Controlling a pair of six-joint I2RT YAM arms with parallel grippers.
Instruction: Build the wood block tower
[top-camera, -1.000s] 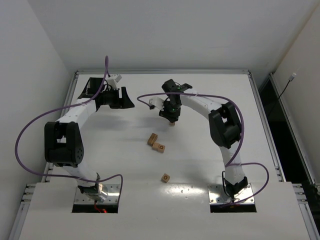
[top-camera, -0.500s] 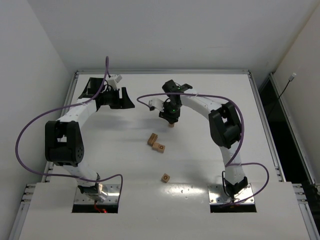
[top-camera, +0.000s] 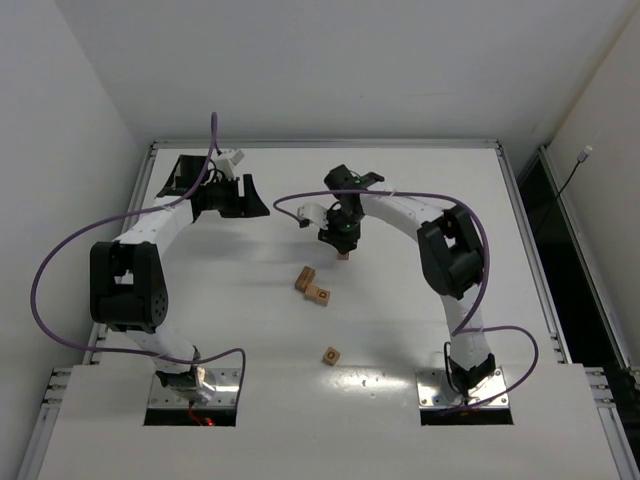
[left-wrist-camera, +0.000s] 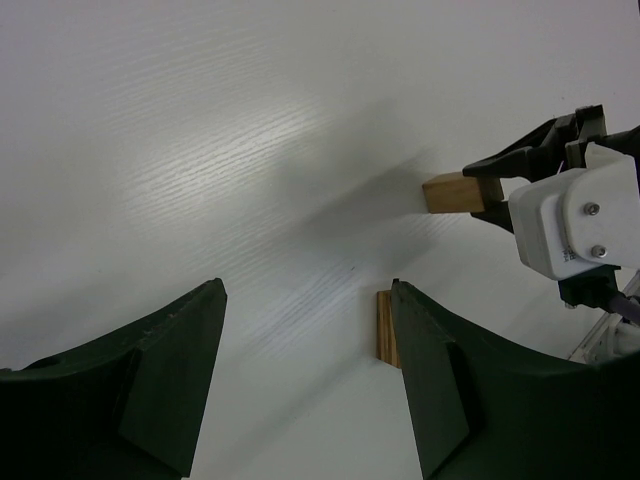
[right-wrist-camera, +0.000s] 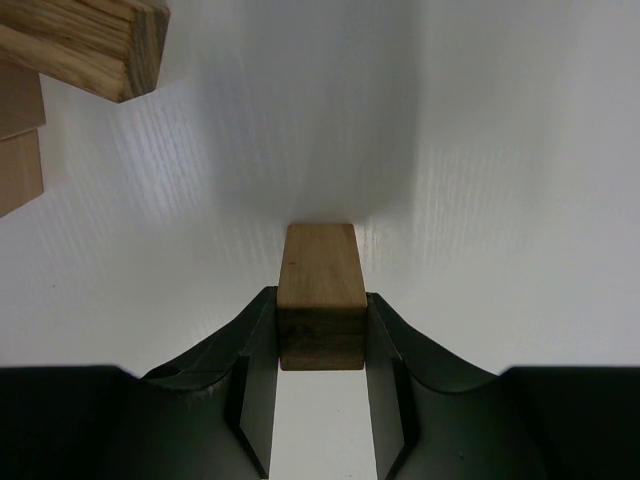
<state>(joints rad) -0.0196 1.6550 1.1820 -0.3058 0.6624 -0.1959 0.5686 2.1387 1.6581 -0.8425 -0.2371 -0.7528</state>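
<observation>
We are starting at the near edge, where a single cube (top-camera: 330, 355) is lying alone on the white table (top-camera: 200, 320), light brown with a small dark ring showing on its top face. Farther in, toward the middle, a ringed block (top-camera: 318, 294) and a plain block (top-camera: 305, 278) are sitting side by side, apparently touching, both the same pale tan wood. Just beyond that pair, and apart from it, the right gripper (top-camera: 344, 248) is pointing down at a tilt and clamping a held brick (right-wrist-camera: 321, 275). This is a short piece of light-brown wood with fine grain, longer than it is wide. Its upper end is sitting pinched between the two dark fingers (right-wrist-camera: 255, 350) while its free end is hanging low over the table; we cannot tell whether it is touching the surface. Farthest back and off to the left, the left gripper (left-wrist-camera: 307, 300) is hovering with its jaws standing apart and nothing between them, well away from every block.
</observation>
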